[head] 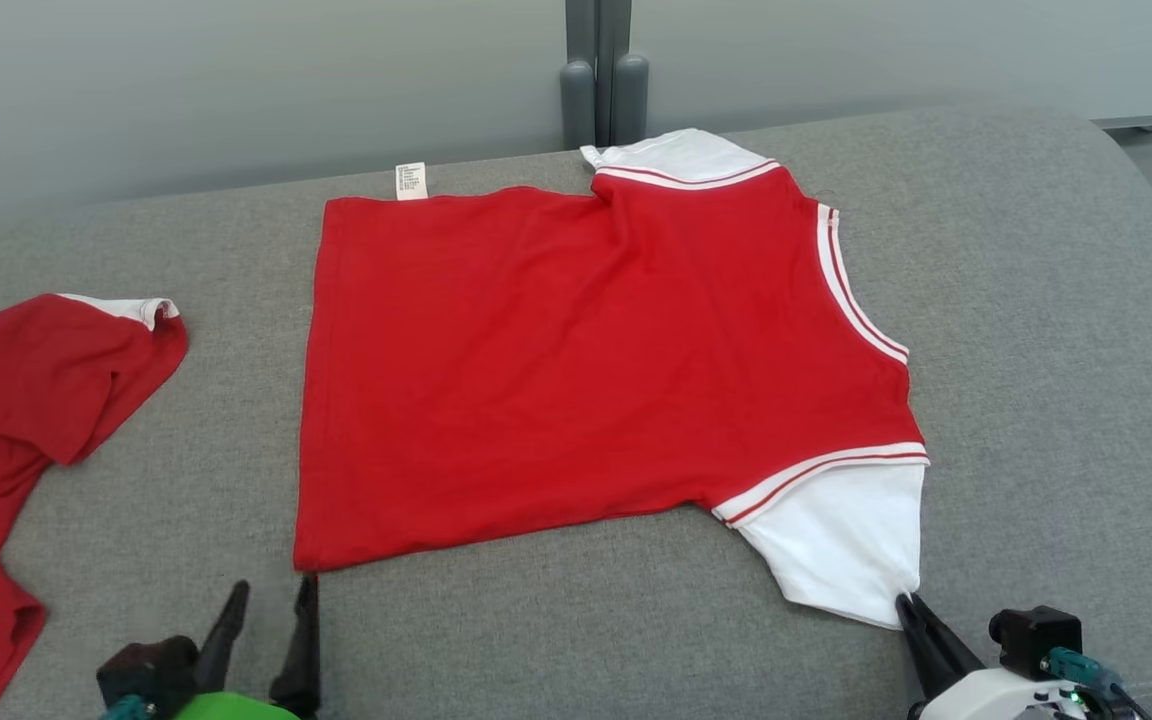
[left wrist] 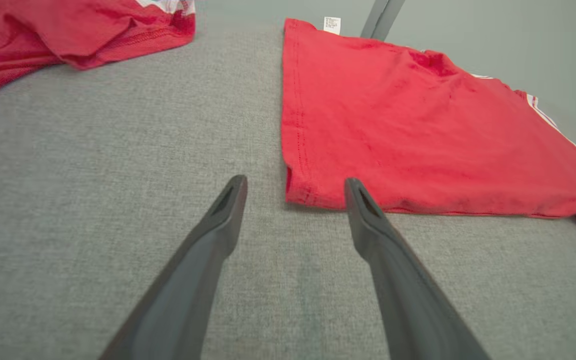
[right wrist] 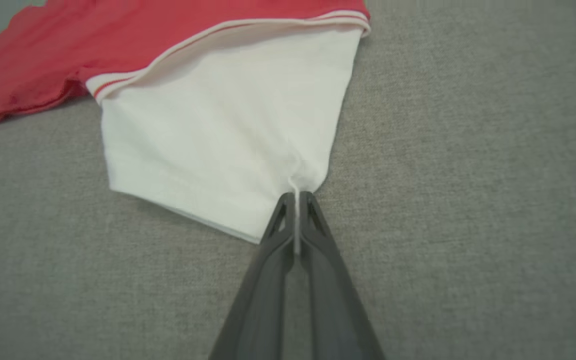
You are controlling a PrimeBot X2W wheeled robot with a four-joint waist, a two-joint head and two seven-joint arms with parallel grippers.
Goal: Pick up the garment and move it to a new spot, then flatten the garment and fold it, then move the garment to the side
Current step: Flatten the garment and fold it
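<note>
Where its sleeve [right wrist: 218, 135] ends, right fingers [right wrist: 268, 280] pinch garment [head: 576, 370].

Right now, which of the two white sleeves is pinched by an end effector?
The near white sleeve; the right end effector is shut on its corner. The far sleeve lies untouched.

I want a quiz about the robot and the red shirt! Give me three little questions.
1. True or false: the right claw is shut on the white sleeve of the red shirt.
2. Which claw is open? A) left claw B) right claw
3. Fill in: the other red garment lies on the robot's ____ side.
Key: 1 true; 2 A; 3 left.
</note>
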